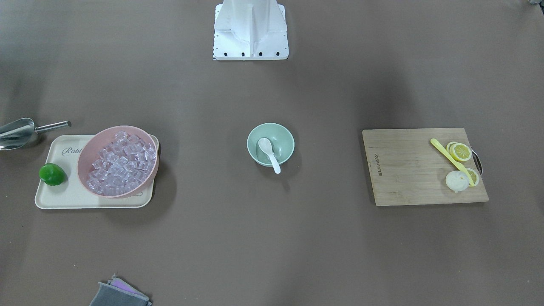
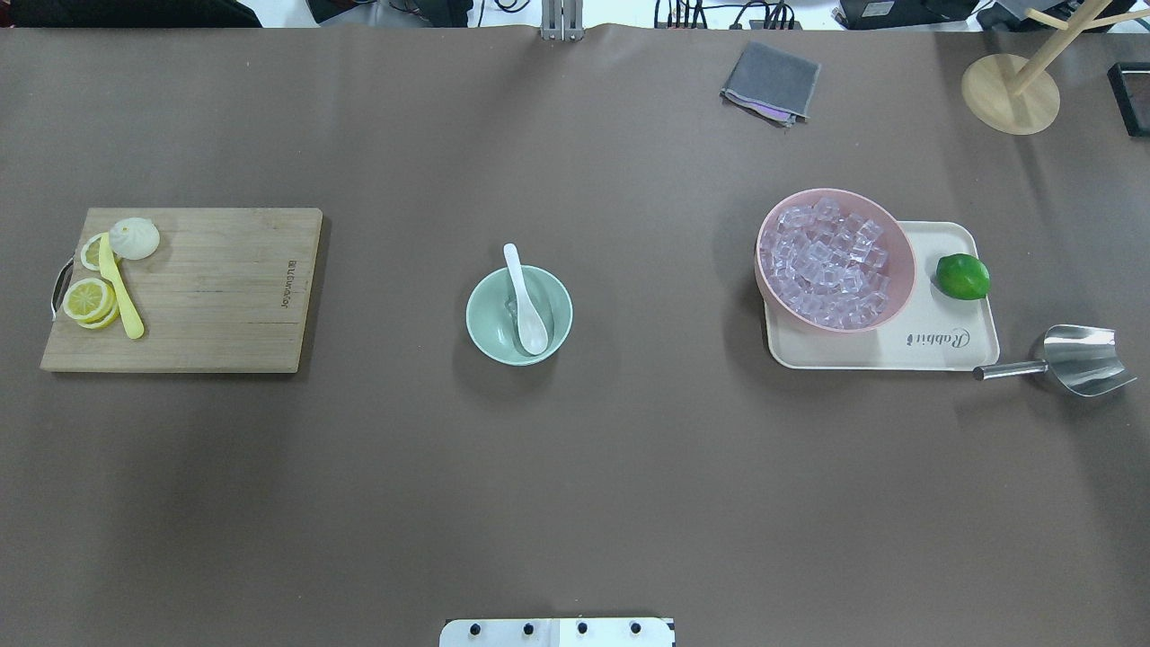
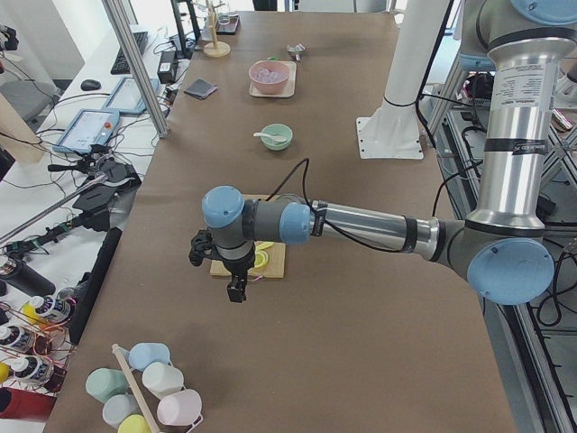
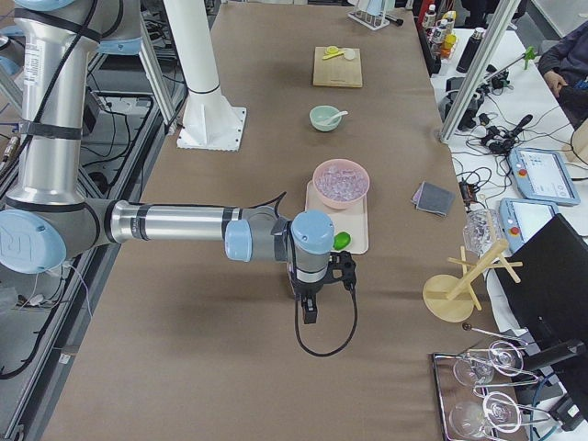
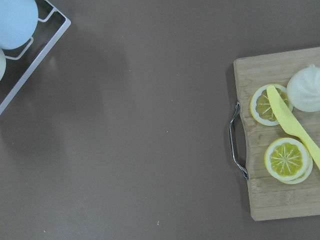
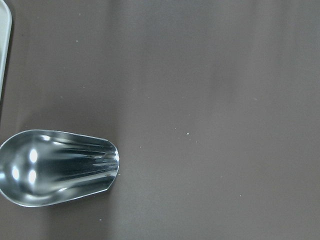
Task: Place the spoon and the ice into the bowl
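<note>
The white spoon (image 1: pixel 268 151) lies in the mint-green bowl (image 1: pixel 251 138) at the table's middle, its handle resting over the rim; both show in the overhead view (spoon (image 2: pixel 526 305), bowl (image 2: pixel 476 310)). Many clear ice cubes (image 2: pixel 831 261) fill a pink bowl (image 2: pixel 903 256) on a cream tray (image 2: pixel 934 350). A faint glassy glint lies beside the spoon; I cannot tell if it is ice. The left gripper (image 3: pixel 236 290) hangs beyond the cutting board's end. The right gripper (image 4: pixel 310 312) hangs near the steel scoop. I cannot tell whether either is open or shut.
A wooden cutting board (image 2: pixel 225 288) holds lemon slices (image 2: pixel 90 301), a yellow knife (image 2: pixel 121 288) and a white bun (image 2: pixel 135 238). A lime (image 2: pixel 963 276) sits on the tray. A steel scoop (image 2: pixel 1078 359) lies beside it. A grey cloth (image 2: pixel 771 81) and a wooden stand (image 2: pixel 1011 94) are at the far edge.
</note>
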You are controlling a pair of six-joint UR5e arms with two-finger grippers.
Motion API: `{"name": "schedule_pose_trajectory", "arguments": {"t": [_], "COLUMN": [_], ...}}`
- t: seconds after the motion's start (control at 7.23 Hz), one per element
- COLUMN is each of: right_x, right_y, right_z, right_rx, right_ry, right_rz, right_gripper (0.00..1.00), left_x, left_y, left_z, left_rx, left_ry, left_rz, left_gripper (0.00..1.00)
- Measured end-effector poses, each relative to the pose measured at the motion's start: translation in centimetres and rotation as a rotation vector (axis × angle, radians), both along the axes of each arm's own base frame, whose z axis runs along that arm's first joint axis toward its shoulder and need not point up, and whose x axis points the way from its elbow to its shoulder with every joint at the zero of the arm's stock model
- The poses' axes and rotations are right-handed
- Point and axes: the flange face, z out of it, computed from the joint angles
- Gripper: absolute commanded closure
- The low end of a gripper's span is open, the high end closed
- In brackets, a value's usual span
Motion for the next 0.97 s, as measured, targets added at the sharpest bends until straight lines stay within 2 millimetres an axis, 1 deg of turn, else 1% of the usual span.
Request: {"name": "schedule_pose_trajectory", "arguments": {"t": [0.14, 0.42, 0.55, 0.83, 0.97], "right_x": [0.0, -0.1, -0.1, -0.1, -0.2], "right_y": [0.2, 0.1, 0.0, 0.0, 0.0], "right_z": [-0.9, -1.4, -1.6, -1.7, -1.7], "right_rx": [-0.004, -0.002, 0.000, 0.003, 0.004], "right_ry": [0.002, 0.003, 0.001, -0.005, -0.008], "right_rz": [-0.001, -0.001, -0.001, -0.001, -0.001], "right_gripper": [0.00, 0.00, 0.00, 0.00, 0.00], "left_x": [-0.8, -1.5, -1.8, -2.0, -2.0], "left_y": [1.0, 1.8, 2.3, 3.7, 4.3], "left_z": [0.6, 1.1, 0.9, -0.1, -0.1], "left_rx": [0.001, -0.001, 0.005, 0.027, 0.028], "left_ry": [0.031, 0.065, 0.062, 0.047, 0.044], "left_rz": [-0.019, -0.037, -0.041, -0.043, -0.044], "left_gripper": [0.02, 0.02, 0.02, 0.02, 0.02]}}
